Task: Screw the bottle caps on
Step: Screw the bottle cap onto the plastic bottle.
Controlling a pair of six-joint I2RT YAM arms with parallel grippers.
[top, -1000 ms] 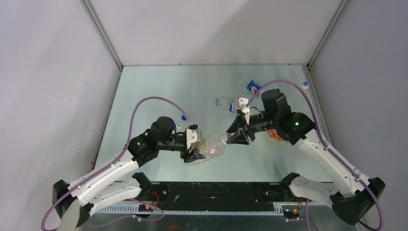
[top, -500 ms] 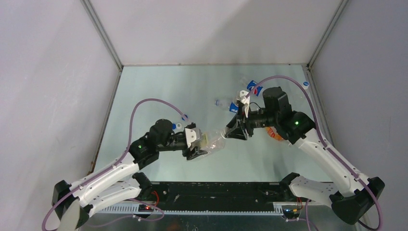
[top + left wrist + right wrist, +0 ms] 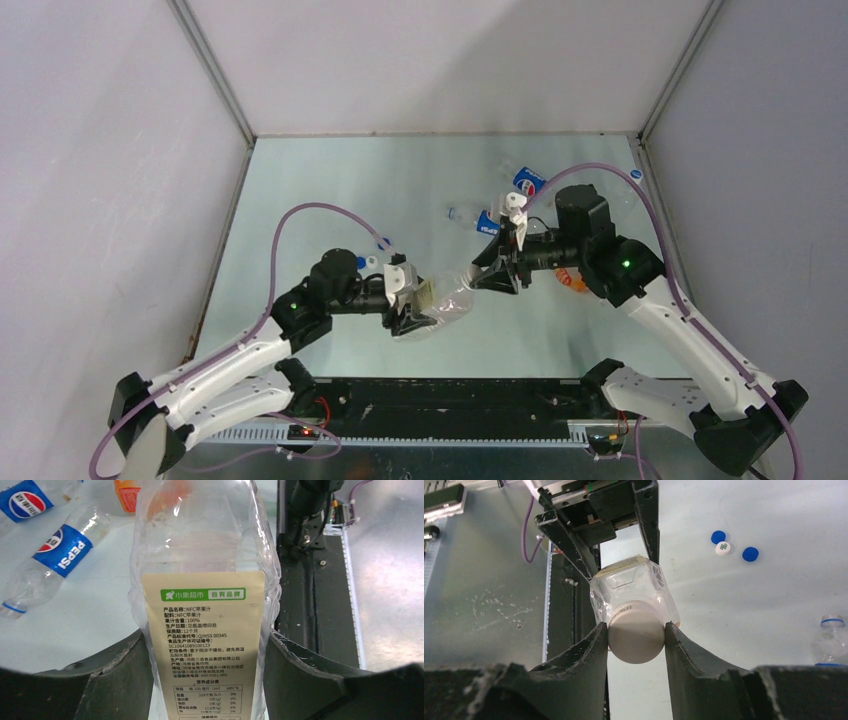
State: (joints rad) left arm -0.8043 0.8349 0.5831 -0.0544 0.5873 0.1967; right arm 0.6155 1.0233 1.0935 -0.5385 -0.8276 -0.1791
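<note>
My left gripper (image 3: 408, 305) is shut on a clear bottle with a tan label (image 3: 445, 300) and holds it sideways above the table, neck pointing right. In the left wrist view the bottle (image 3: 202, 580) fills the space between the jaws. My right gripper (image 3: 492, 275) is shut on a white cap (image 3: 636, 639) that sits on this bottle's mouth (image 3: 629, 587). Two blue loose caps (image 3: 718, 536) (image 3: 750, 554) and one white cap (image 3: 723, 548) lie on the table beyond the left arm. A bottle with a blue cap (image 3: 636, 174) lies at the far right edge.
Two Pepsi-labelled bottles (image 3: 527, 181) (image 3: 482, 220) lie at the back right, also visible in the left wrist view (image 3: 55, 555). An orange-labelled bottle (image 3: 572, 280) lies under the right arm. The black base rail (image 3: 450, 400) runs along the near edge.
The right wrist has turned on the cap and moved slightly up. The left gripper and bottle have followed a little, still held.
</note>
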